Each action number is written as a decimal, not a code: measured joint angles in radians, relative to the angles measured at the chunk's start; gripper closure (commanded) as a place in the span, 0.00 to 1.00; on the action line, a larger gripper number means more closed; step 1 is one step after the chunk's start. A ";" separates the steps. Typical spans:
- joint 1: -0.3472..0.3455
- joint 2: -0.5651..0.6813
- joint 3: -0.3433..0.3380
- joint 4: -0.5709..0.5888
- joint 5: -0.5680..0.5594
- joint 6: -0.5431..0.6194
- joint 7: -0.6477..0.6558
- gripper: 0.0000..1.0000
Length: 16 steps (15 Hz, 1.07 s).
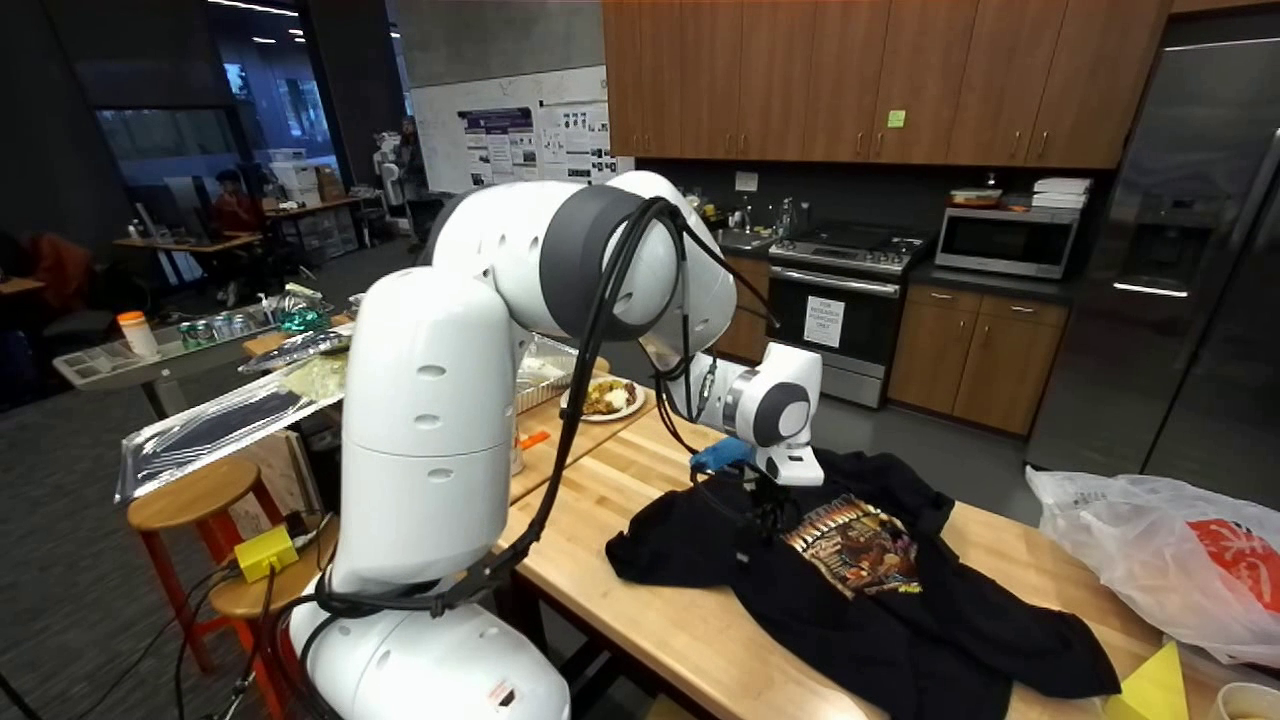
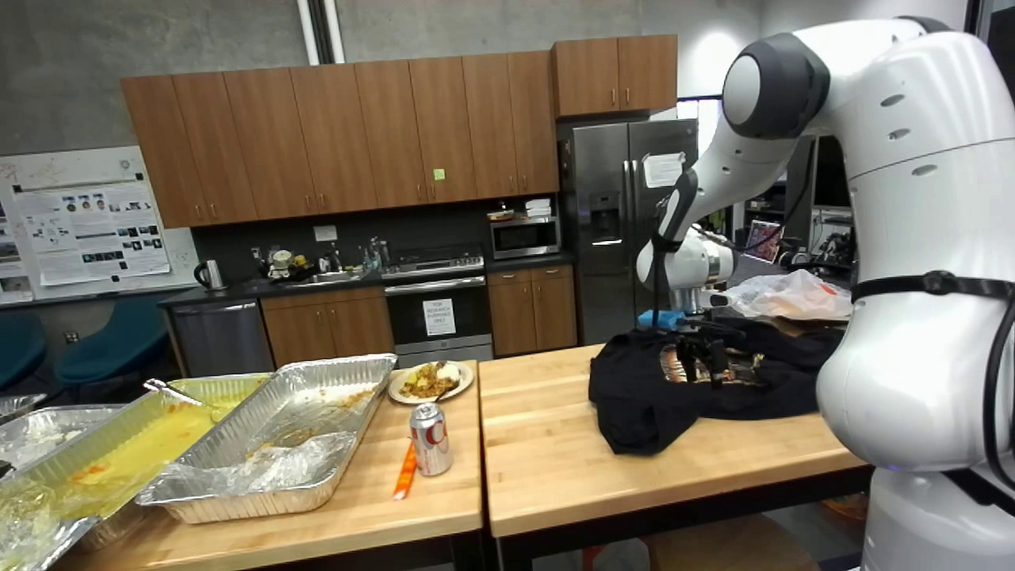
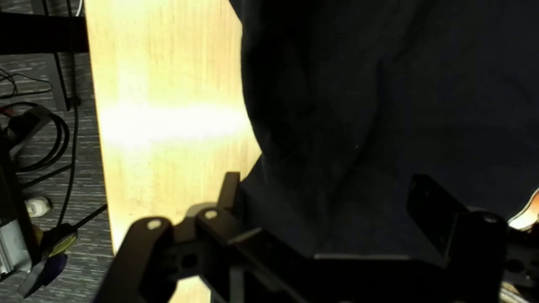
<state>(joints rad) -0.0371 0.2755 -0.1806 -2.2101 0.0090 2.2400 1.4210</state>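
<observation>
Hand [image 3: 326,187], fingers parted with nothing visibly gripped, stands over the black shirt [image 1: 880,610], lower right of an exterior view; a sound pinch would likely require straddling one crease [image 3: 377,113] squarely before closing, without scraping the surface [image 1: 620,500].

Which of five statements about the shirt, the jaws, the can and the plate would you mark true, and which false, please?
1. The jaws are shut. False: they stand open.
2. The black shirt bears a colourful print. True.
3. The drinks can lies on its side. False: it stands upright.
4. The jaws point down toward the shirt. True.
5. The plate holds food. True.
</observation>
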 measured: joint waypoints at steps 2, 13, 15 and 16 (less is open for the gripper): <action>-0.011 0.008 -0.028 -0.007 -0.016 0.039 0.034 0.00; -0.027 0.036 -0.066 0.003 -0.055 0.076 0.080 0.00; -0.034 0.065 -0.088 0.016 -0.086 0.076 0.085 0.00; -0.039 0.082 -0.098 0.028 -0.096 0.066 0.085 0.00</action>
<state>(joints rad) -0.0761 0.3571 -0.2785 -2.1821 -0.0874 2.3059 1.5058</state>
